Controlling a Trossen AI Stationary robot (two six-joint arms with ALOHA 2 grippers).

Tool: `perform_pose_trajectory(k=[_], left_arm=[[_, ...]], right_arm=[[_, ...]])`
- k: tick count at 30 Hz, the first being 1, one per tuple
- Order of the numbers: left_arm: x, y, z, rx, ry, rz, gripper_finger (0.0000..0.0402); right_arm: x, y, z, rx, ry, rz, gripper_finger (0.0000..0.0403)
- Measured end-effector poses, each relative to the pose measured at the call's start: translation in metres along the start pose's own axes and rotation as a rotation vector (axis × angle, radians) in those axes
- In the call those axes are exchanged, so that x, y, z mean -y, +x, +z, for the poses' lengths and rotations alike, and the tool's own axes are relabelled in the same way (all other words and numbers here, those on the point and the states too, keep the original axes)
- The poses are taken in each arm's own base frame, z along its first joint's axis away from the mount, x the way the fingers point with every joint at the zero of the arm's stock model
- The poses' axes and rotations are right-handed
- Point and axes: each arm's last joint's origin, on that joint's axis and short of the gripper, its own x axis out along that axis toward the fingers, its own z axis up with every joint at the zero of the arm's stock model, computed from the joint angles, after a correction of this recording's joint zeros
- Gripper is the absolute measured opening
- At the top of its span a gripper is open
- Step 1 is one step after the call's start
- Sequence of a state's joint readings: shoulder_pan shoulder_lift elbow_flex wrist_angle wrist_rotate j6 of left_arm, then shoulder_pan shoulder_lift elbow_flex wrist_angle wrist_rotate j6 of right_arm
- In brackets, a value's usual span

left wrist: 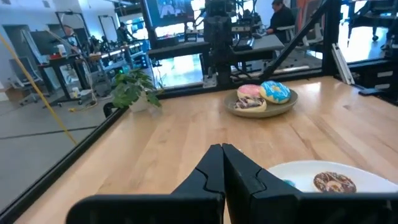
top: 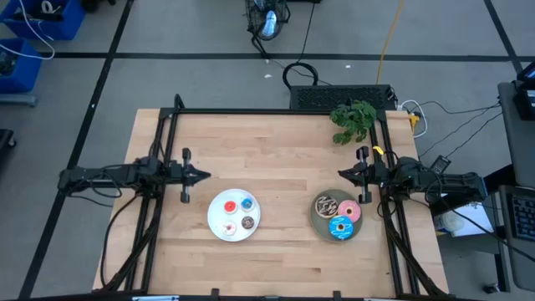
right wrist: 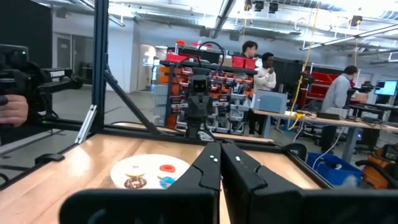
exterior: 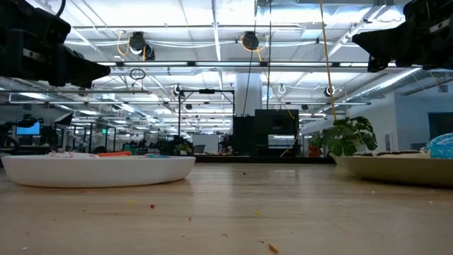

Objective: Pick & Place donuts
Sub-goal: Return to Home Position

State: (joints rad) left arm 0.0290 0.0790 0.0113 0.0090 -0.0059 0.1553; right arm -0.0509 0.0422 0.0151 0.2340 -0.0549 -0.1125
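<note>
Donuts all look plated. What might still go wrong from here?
The grey plate is crowded: its blue donut lies at the rim, and a knock might tip it off. The right gripper, shut, hangs near that plate, so a low swing may clip it. The left gripper, shut, is similarly near the white plate.

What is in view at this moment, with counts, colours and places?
small donuts: four; red, blue, brown, white-pink; on the white plate
large donuts: three; pink, blue with white drizzle, chocolate with white drizzle; on the grey plate
white plate: one; white; left part of the table
grey plate: one; grey; right part of the table
plant: one; green; table's far edge, right side
table: one; light wood
people: at least four; in the room beyond the table
left gripper: dark; shut, empty, at the table's left side
right gripper: dark; shut, empty, at the table's right side
</note>
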Motion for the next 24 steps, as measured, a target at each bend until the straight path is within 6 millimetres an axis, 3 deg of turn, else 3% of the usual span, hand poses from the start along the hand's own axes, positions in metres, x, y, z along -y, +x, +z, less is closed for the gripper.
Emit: perform_pose_trajectory(k=[17,24], left_arm=[[0.0007,0.0037,-0.0021,-0.029,-0.153,-0.005,0.0005],[0.0002,0.0038,0.0011,0.005,-0.155,-0.002,0.0031]], right_arm=[[0.0000,0.0000,0.0000,0.000,0.062,-0.001,0.0000],[0.0000,0.0000,0.0000,0.000,0.074,-0.001,0.0000]])
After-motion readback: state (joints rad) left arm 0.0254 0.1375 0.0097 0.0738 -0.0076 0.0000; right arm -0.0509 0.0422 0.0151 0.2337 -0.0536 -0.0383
